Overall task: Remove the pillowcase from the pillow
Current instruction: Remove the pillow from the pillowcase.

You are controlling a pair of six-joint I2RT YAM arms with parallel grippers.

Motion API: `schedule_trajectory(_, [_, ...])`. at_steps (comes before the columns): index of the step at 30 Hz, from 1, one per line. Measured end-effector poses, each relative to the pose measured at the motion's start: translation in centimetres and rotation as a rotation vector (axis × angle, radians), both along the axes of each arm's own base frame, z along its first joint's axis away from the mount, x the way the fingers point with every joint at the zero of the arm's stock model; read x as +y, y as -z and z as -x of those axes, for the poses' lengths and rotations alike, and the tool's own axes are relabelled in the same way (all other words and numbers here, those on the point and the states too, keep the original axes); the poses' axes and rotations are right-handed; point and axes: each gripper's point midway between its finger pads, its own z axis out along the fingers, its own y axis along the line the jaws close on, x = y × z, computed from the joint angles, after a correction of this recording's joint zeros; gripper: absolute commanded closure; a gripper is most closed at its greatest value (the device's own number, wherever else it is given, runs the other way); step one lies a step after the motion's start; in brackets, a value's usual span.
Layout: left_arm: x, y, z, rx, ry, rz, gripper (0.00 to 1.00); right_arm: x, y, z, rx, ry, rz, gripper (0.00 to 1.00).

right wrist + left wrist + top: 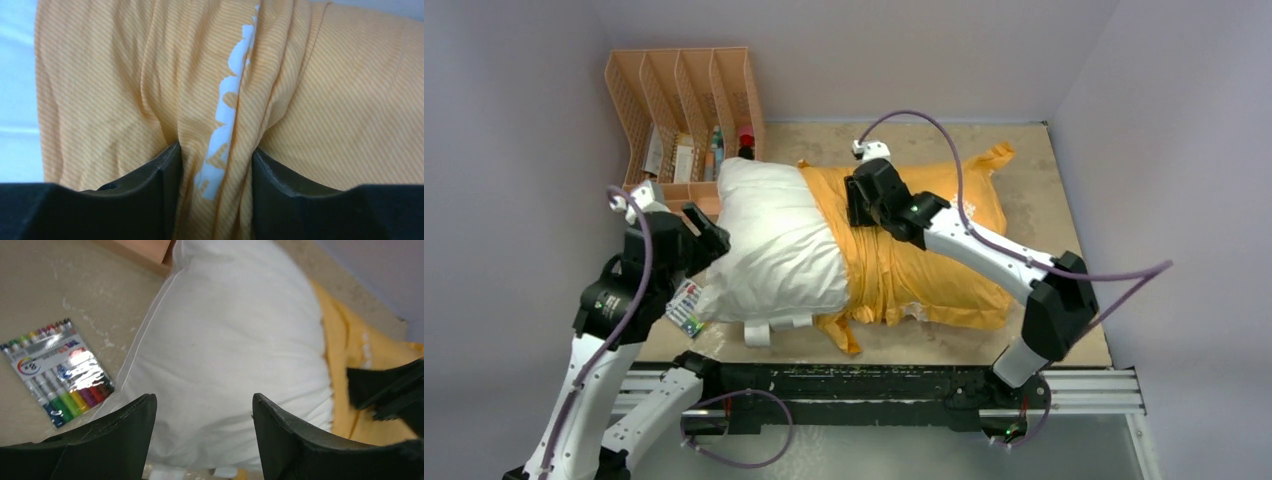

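Left to right, everything placed off the plump white rectangular fabric pillow [774,245]. A flat clear-plastic pack of coloured markers [686,305] lies on the beige table [1036,170] at the pillow's near-left corner. A peach slotted plastic file rack [679,100] touches its far-left corner.

My left gripper [709,235] hangs at the pillow's bare left end, fingers spread with nothing between them. In the wrist view the white fabric is just past the tips.

The pillow's long axis runs left-right. Its left half is bare. Its right half sits inside the orange-yellow striped fabric pillowcase [929,250], whose mouth is bunched around the pillow's middle. My right gripper [864,205] is down on that bunched edge, on top of the pillow, closing on a raised fold that carries white lettering.

My read: roughly half off. The next pull should go rightward along the long axis, away from the bare end. The right arm is closing on the cloth, and the left arm is nearer the bare end to pin it. Risk: the pillow slides along with the case.
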Motion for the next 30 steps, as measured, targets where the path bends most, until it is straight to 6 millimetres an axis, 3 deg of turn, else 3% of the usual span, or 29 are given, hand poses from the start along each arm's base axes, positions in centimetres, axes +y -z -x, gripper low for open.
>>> schedule_trajectory(4, [-0.7, -7.0, -2.5, -0.175, 0.020, 0.026, 0.25, -0.5, 0.3, 3.0, -0.004, -0.043, -0.135, 0.57])
schedule_trajectory(7, [-3.3, -8.1, -5.6, -0.211, 0.093, 0.077, 0.23, -0.2, 0.9, 3.8, 0.010, -0.047, -0.207, 0.53])
schedule_trajectory(9, [-5.9, -5.8, -8.0, -0.173, 0.167, 0.111, 0.22, 0.1, 1.5, 3.8, 0.016, -0.038, -0.244, 0.52])
schedule_trajectory(12, [-9.9, 2.1, -9.5, -0.007, 0.257, 0.080, 0.25, 0.2, 1.8, 3.7, 0.017, -0.023, -0.281, 0.49])
schedule_trajectory(13, [-10.8, 4.4, -9.3, 0.049, 0.280, 0.053, 0.36, 0.2, 1.7, 3.7, 0.017, -0.021, -0.289, 0.46])
schedule_trajectory(14, [-11.6, 6.7, -8.9, 0.101, 0.298, 0.016, 0.55, 0.2, 1.6, 3.8, 0.017, -0.019, -0.293, 0.43])
schedule_trajectory(16, [-12.2, 8.8, -8.7, 0.130, 0.296, -0.019, 0.89, 0.1, 1.3, 4.1, 0.022, -0.024, -0.299, 0.29])
schedule_trajectory(17, [-12.3, 9.1, -8.7, 0.115, 0.289, -0.025, 1.00, 0.1, 1.1, 4.3, 0.023, -0.027, -0.303, 0.22])
schedule_trajectory(20, [-12.9, 8.2, -8.8, 0.042, 0.275, 0.003, 1.00, 0.5, -0.4, 4.7, 0.028, -0.058, -0.286, 0.12])
schedule_trajectory(24, [-12.6, 8.3, -7.9, -0.007, 0.271, 0.011, 1.00, 1.0, -3.3, 4.5, 0.033, -0.116, -0.197, 0.13])
schedule_trajectory(28, [-12.3, 8.2, -6.9, -0.052, 0.275, 0.020, 1.00, 2.1, -5.9, 2.4, 0.019, -0.129, -0.124, 0.14])
schedule_trajectory(30, [-12.1, 8.0, -6.2, -0.077, 0.280, 0.032, 1.00, 2.6, -6.1, 1.4, 0.016, -0.128, -0.092, 0.14])
